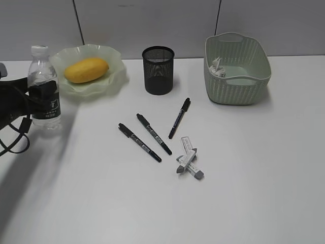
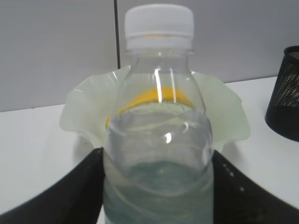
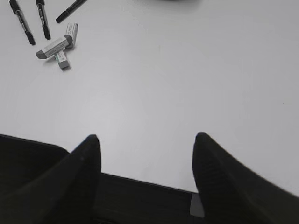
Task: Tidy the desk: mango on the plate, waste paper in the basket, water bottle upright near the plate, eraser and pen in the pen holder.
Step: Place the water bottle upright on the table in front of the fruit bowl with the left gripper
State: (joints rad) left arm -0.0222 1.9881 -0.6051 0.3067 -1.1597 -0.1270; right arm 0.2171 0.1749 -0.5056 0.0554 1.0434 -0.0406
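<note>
At far left on the counter (image 1: 254, 203), our left end effector (image 1: 31, 101) is grasping the upright water bottle (image 1: 43, 86) just beside the plate (image 1: 117, 76) — we are aiming to release straight, without tipping it; our right end effector (image 3: 145, 154) is hanging spread, empty.
</note>
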